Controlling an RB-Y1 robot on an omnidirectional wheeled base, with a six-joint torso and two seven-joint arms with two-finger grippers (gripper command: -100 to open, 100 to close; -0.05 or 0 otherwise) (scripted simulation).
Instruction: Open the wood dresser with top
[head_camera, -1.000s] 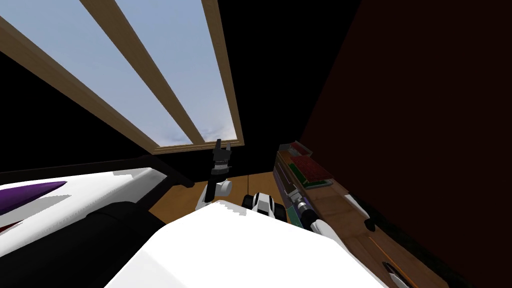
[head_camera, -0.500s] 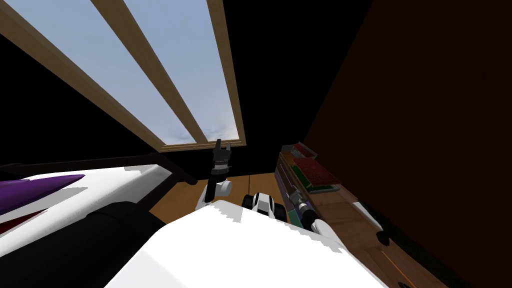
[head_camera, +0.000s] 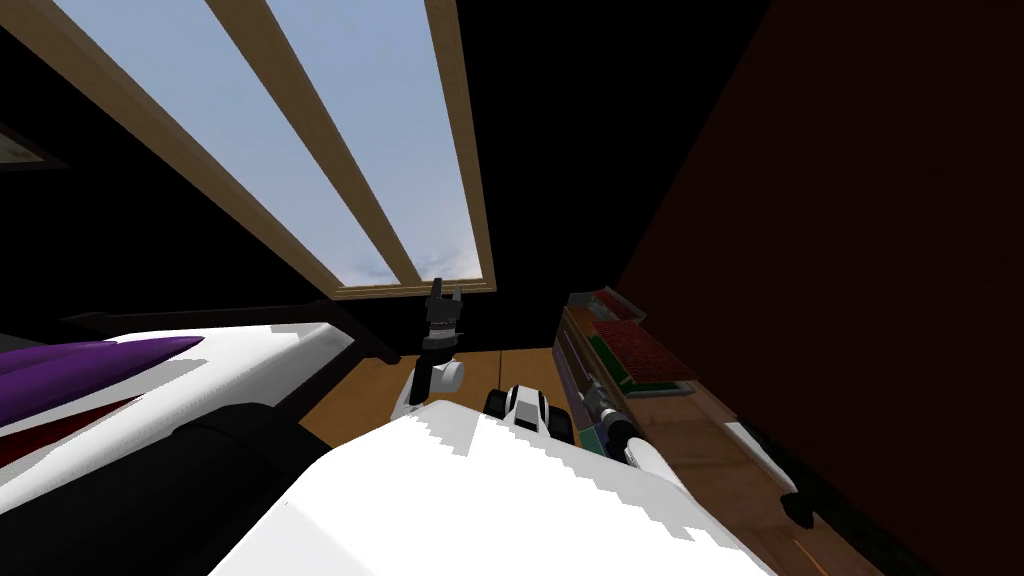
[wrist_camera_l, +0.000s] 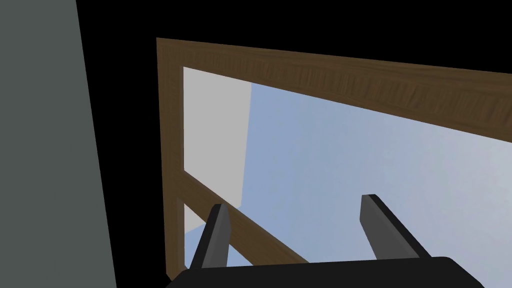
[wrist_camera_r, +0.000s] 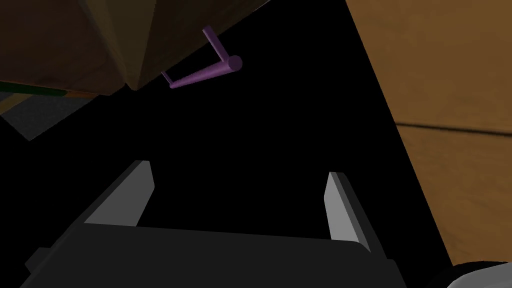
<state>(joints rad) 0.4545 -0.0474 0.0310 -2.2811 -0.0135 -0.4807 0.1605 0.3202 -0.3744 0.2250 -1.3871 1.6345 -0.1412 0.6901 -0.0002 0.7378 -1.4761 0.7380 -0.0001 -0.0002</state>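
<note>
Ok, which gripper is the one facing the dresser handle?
The right gripper: open, it points toward the purple bar handle on the brown dresser, with a gap between. The left gripper, also open, is raised up front, away from the dresser.

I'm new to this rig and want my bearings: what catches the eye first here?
The big wood-framed window, full of blue sky, lies ahead and to my left, with the left pincer raised open before its lower edge. To my right stands the dresser. Its purple handle juts out ahead of the open right pincer, apart from it.
</note>
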